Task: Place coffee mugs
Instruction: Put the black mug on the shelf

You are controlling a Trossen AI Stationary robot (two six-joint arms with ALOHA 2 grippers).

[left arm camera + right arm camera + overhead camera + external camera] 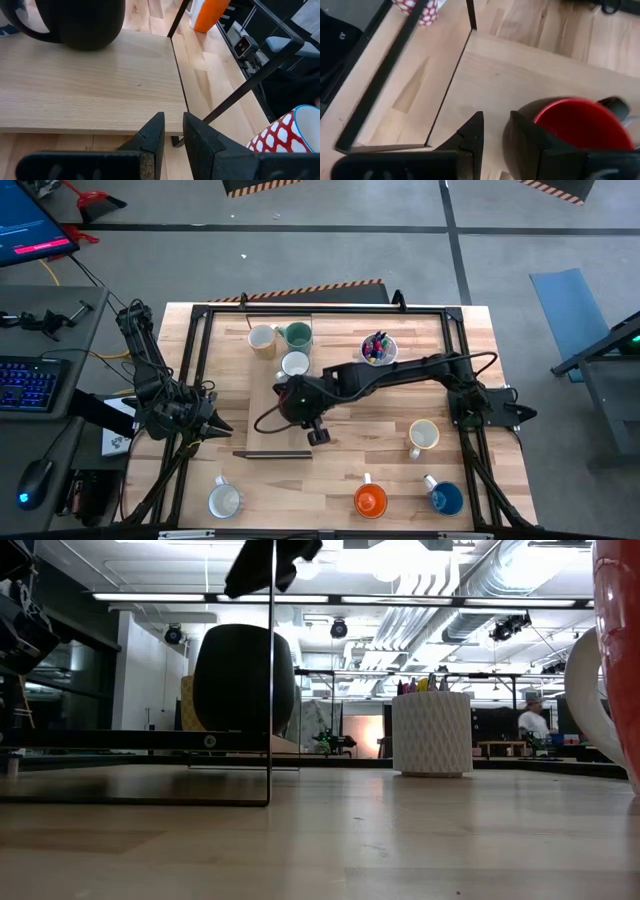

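A dark mug with a red inside [575, 122] stands on its base on the wooden shelf board [268, 385]; it also shows in the low view [243, 680] and the left wrist view [75, 22]. My right gripper [495, 125] hangs above and beside it [270, 565], open by a narrow gap with nothing between the fingers. My left gripper [174, 125] waits at the table's left [222, 430], also open by a narrow gap and holding nothing. Cream [262, 340], green [296, 335] and white [295, 364] mugs stand at the shelf's far end.
A white cup of pens [378, 348] stands right of the shelf. A cream mug [424, 436] sits at the right; white [225, 500], orange [370, 500] and blue [444, 498] mugs line the near edge. A red dotted mug [285, 135] shows beyond the black frame bars.
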